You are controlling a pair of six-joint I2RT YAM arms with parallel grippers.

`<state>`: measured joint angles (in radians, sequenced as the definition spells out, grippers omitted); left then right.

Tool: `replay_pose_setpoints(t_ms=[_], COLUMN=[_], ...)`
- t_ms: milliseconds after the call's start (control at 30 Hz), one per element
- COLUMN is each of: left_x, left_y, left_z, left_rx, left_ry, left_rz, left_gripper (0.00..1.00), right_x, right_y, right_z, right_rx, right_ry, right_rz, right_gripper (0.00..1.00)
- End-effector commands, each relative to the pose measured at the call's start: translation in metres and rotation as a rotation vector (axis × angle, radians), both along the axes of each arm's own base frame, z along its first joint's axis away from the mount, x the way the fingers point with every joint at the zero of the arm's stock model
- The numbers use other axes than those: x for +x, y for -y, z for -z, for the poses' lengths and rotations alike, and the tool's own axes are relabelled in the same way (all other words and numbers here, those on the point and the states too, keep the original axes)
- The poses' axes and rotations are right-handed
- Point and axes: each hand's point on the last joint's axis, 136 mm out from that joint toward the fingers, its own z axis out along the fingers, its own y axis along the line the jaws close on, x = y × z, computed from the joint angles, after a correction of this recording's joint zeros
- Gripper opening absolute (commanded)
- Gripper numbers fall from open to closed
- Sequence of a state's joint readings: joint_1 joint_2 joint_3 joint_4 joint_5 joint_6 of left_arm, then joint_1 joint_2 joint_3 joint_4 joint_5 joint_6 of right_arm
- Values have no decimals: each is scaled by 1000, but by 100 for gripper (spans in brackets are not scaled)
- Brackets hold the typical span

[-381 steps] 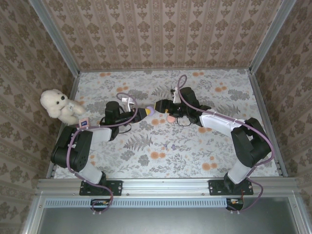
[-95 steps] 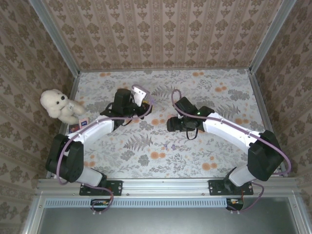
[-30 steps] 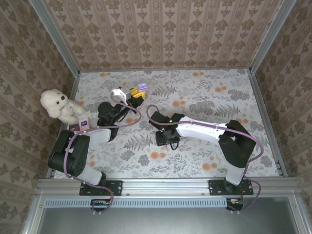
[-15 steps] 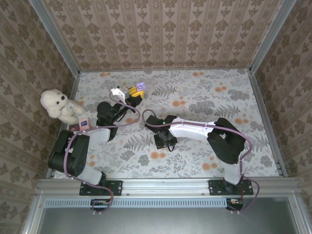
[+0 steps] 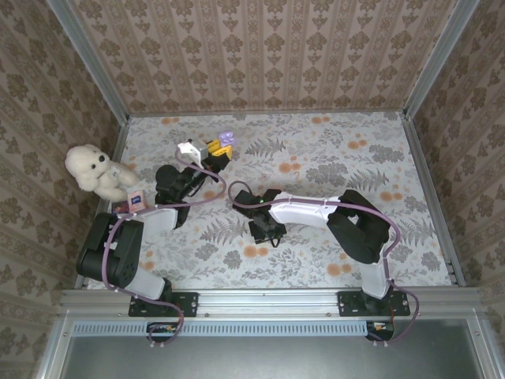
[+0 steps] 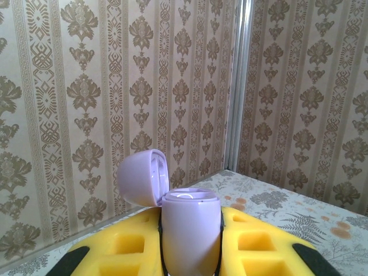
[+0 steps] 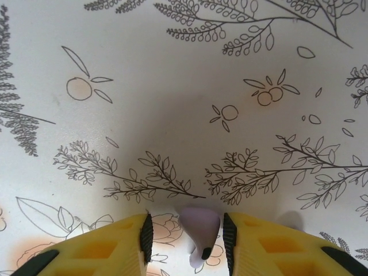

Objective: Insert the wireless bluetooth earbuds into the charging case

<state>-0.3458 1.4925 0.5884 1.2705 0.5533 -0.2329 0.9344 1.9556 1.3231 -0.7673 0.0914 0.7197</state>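
Observation:
The lilac charging case (image 6: pixel 190 236) stands upright with its lid (image 6: pixel 142 178) flipped open, and my left gripper (image 6: pixel 190 221) is shut on its body, yellow fingers (image 6: pixel 126 247) on either side. In the top view that left gripper (image 5: pixel 215 151) holds the case (image 5: pixel 228 139) raised at the back left of the table. My right gripper (image 5: pixel 267 230) points down at the table's middle. One small lilac earbud (image 7: pixel 201 227) lies on the floral table between its fingers. The right gripper (image 7: pixel 187 233) is open around it, with a gap on the left and the right pad (image 7: pixel 229 236) close to it.
A white teddy bear (image 5: pixel 95 170) sits at the table's left edge with a small card (image 5: pixel 136 199) beside it. Patterned walls and metal corner posts (image 5: pixel 430 55) close in the floral table (image 5: pixel 355 150). The arm bases are bolted to the near rail (image 5: pixel 260 300).
The right arm has come down to the table and its jaws have narrowed around the earbud. The left gripper still holds the open case but has lifted it higher.

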Motion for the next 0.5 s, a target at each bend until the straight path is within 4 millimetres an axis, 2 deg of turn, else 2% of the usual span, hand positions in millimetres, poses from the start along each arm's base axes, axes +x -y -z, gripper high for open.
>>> replay_pose_setpoints(t_ms=[0, 467], left_x=[-6, -7], left_y=[-4, -5], left_z=[-21, -20], left_rx=[-33, -37], left_ry=[56, 48], left_rz=[0, -1], left_gripper=[0, 0], right_x=[2, 3], right_y=[4, 7], right_z=[1, 4], right_rx=[-43, -65], right_ry=[8, 7], right_rz=[31, 97], right_gripper=[40, 34])
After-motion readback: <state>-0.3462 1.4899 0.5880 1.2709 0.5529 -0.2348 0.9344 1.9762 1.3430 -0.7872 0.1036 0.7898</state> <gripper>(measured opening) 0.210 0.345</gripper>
